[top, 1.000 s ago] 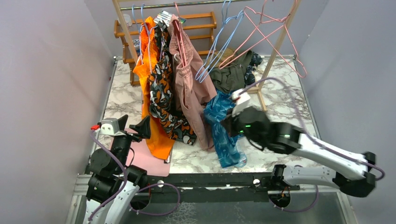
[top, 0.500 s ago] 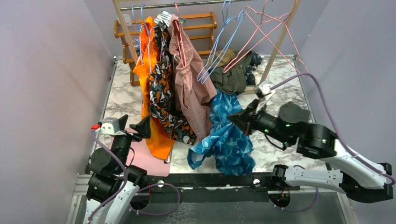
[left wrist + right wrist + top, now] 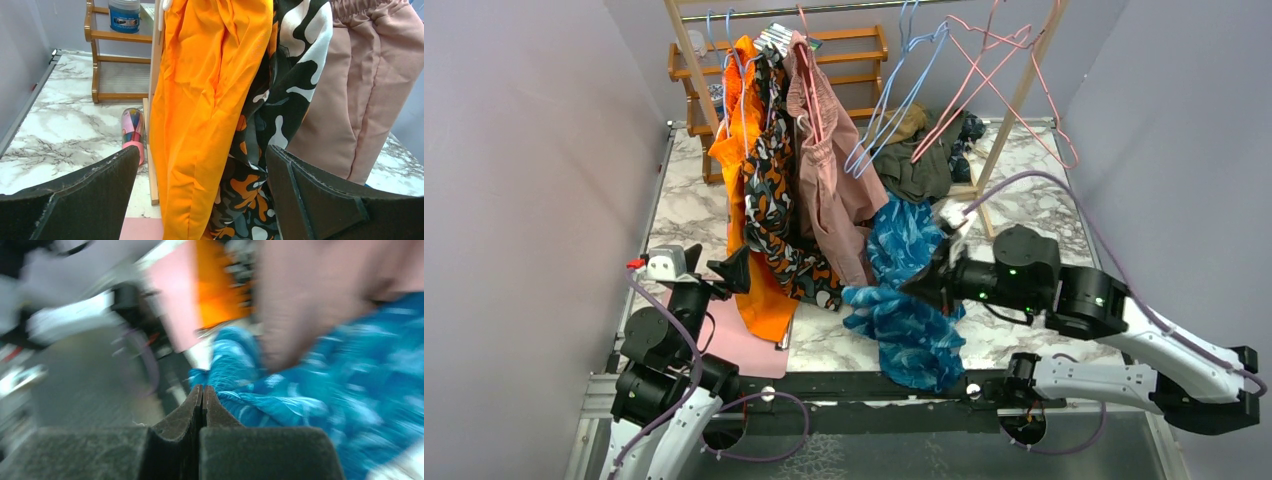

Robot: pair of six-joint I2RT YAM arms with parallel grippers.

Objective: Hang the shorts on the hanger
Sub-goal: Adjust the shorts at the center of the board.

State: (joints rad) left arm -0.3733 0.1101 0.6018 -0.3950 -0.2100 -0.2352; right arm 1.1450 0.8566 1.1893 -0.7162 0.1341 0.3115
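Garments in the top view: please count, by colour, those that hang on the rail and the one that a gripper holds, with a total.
Orange garment, on the rail: 1
Orange-black patterned shorts, on the rail: 1
Dusty-pink shorts, on the rail: 1
Teal-blue shorts, held by the right gripper: 1
Total: 4

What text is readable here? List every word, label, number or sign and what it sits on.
No text can be read.
Blue jar on the wooden shelf: label too small to read.
Colourful can lying on the marble table: print too blurred to read.
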